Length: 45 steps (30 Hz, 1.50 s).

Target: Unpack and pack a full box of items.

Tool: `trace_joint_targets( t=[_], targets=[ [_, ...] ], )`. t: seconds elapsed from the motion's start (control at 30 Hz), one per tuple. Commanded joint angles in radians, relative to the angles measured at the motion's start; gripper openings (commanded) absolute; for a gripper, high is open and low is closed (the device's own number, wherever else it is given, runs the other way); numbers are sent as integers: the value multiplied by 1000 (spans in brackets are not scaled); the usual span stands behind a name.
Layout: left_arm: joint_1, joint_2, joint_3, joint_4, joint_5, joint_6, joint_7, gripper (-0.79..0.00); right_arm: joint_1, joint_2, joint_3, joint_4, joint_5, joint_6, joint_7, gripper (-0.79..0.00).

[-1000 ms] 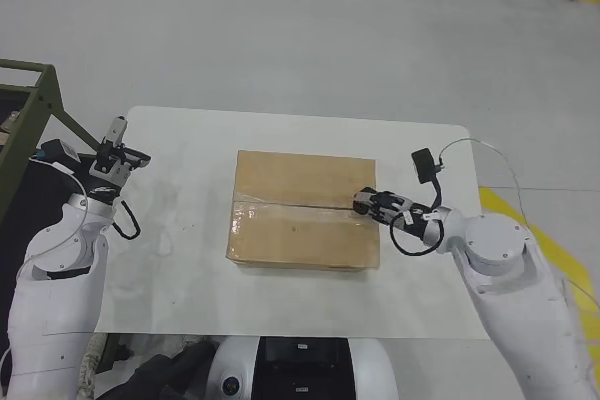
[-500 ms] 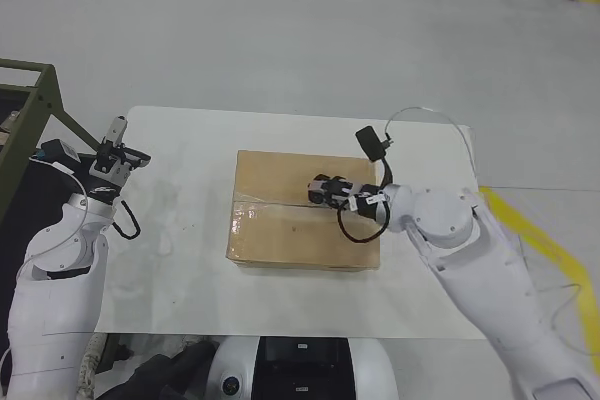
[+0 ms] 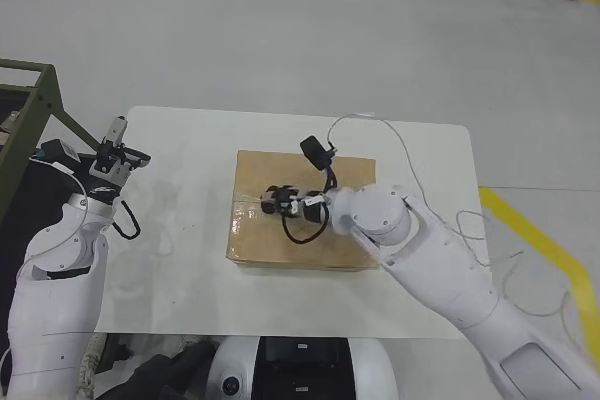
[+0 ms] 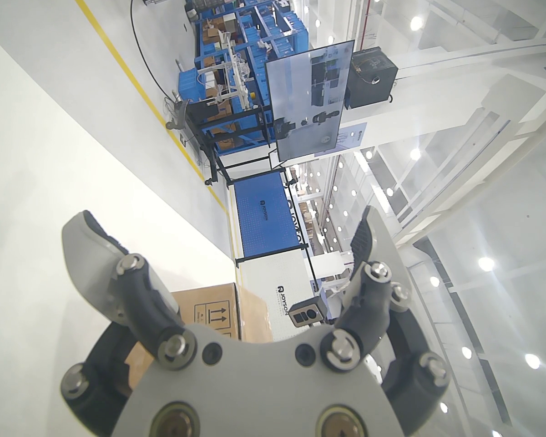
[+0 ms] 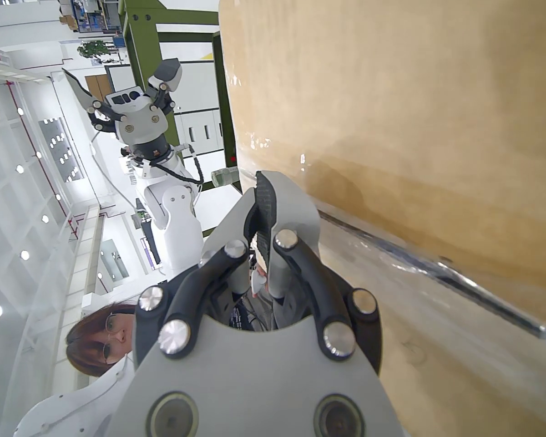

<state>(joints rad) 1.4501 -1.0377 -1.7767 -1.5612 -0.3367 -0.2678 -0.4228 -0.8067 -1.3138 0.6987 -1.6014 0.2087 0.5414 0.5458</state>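
A closed brown cardboard box (image 3: 300,235) lies in the middle of the white table (image 3: 180,280), with a taped seam (image 3: 325,207) running across its lid. My right gripper (image 3: 270,200) rests low on that seam toward the box's left end, shut, its fingers pressed together just above the tape (image 5: 437,270) and the box top (image 5: 391,93). My left gripper (image 3: 117,148) stands raised over the table's left edge, open and holding nothing, well clear of the box (image 4: 218,311). In the right wrist view the left gripper (image 5: 120,72) shows beyond the box.
A green metal frame (image 3: 30,110) stands just off the table's left side, close to the left arm. Thin white cables (image 3: 420,150) loop over the table's right part behind the right arm. A yellow floor line (image 3: 540,230) runs on the right.
My right gripper has slid leftward along the box's seam, from the right edge to near the left end. The left arm has stayed still.
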Motion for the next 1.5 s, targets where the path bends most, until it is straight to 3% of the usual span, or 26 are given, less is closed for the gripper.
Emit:
trace_joint_targets(
  t=[0.0, 0.97, 1.2, 1.47],
  targets=[
    [0, 0, 0, 0, 0, 0, 0, 0, 12, -9, -14, 12, 5, 4, -7, -785],
    [0, 0, 0, 0, 0, 0, 0, 0, 139, -148, -139, 244, 84, -44, -24, -785],
    [0, 0, 0, 0, 0, 0, 0, 0, 99, -139, -100, 209, 59, -38, -26, -785],
    [0, 0, 0, 0, 0, 0, 0, 0, -19, -93, -4, 97, -5, 8, -31, -785]
  ],
)
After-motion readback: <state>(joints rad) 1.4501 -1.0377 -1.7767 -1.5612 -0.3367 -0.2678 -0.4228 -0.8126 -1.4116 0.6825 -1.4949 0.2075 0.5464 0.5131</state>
